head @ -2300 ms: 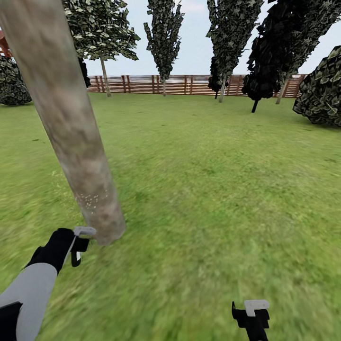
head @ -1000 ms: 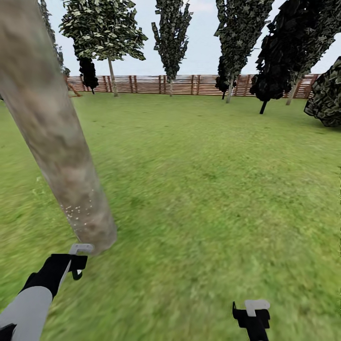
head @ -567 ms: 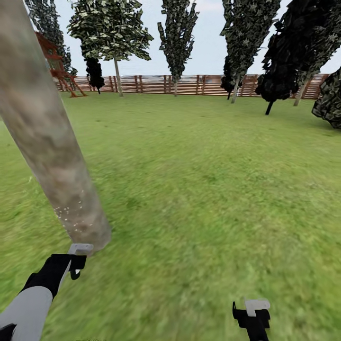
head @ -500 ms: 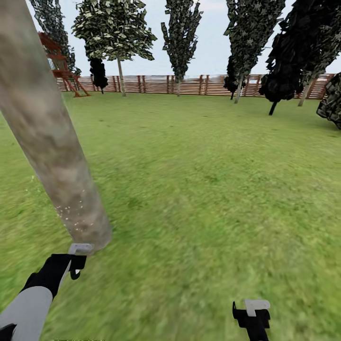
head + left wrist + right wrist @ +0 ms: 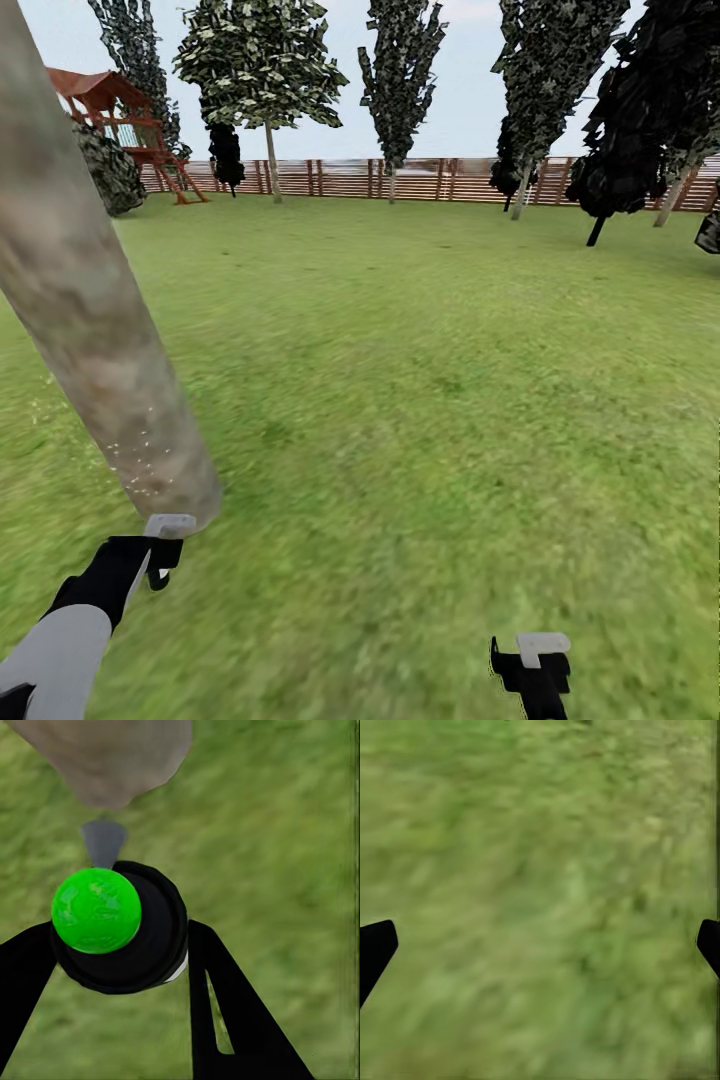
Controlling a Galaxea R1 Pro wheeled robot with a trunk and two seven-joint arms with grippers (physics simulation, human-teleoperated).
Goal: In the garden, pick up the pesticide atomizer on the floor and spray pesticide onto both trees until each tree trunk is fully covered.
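The near tree trunk (image 5: 90, 300), thick and mottled beige-grey, leans across the left of the head view down to the grass. Fine white pesticide specks (image 5: 135, 462) dot its lowest part. My left gripper (image 5: 158, 556) is shut on the pesticide atomizer (image 5: 96, 911), a black body with a green ball top. Its grey nozzle (image 5: 103, 842) points at the trunk's base (image 5: 112, 757), a short gap away. A second tree (image 5: 272, 165) with a thin pale trunk and a leafy crown stands far back by the fence. My right gripper (image 5: 530, 665) hangs open over bare grass (image 5: 540, 945).
Green lawn (image 5: 430, 380) stretches ahead to a brown slat fence (image 5: 440, 180). Dark column-shaped trees (image 5: 400, 70) line the fence. A red-roofed wooden play tower (image 5: 110, 110) stands at the far left, with a dark bush (image 5: 108, 172) beside it.
The head camera has turned left: fence and far trees slid right and the play tower came into view. The left gripper sits slightly lower than 2.3 s ago, still holding the atomizer.
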